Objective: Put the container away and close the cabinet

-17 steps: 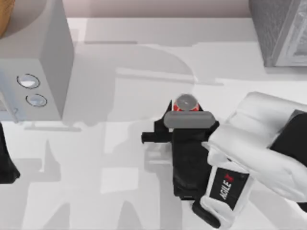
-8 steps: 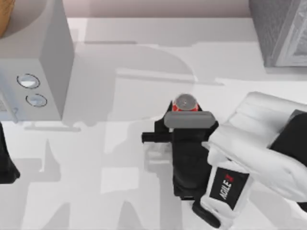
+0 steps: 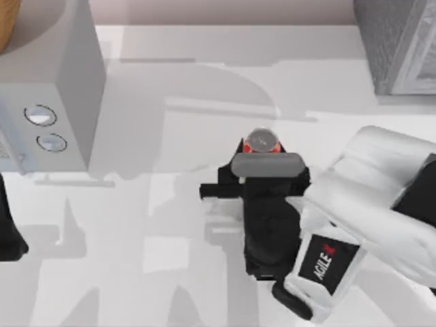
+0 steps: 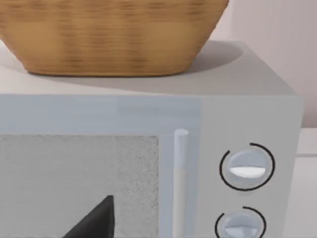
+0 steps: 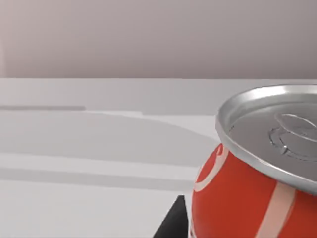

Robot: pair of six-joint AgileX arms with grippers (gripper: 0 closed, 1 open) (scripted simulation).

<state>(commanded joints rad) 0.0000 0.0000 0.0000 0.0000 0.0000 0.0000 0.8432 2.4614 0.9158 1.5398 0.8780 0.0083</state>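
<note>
Right claw (image 3: 261,151) sits mid-counter, right at the container (image 3: 261,144); the claw's black body and grey crossbar cover most of the can from above, so only its silver top and a sliver of red show past the bar. Can't tell how wide the fingers are spread or whether they press the can. In the right wrist view the container (image 5: 247,198) is very close, red side with a white stripe, silver lid slightly tilted toward the camera, with a dark finger (image 5: 173,223) edge just beside its lower side.

Largest first: white counter (image 3: 170,238) carries everything. Right arm (image 3: 368,204), white shell with black label, comes in from the top view's right side and reaches to the can. Smooth light grey box (image 3: 61,88) with two round dials (image 3: 41,116) stands at the counter's left; the left wrist view shows its front, door handle (image 4: 181,173) and both dials (image 4: 246,167), with a woven basket (image 4: 109,34) on top of it. Cabinet (image 3: 395,41), dark speckled with a pale framed panel, is at the far right corner, well apart from the can. Left arm (image 3: 8,231) is parked at the left edge, a dark tip of the left claw (image 4: 96,220) showing in front of the box's door; open or closed can't be told.
</note>
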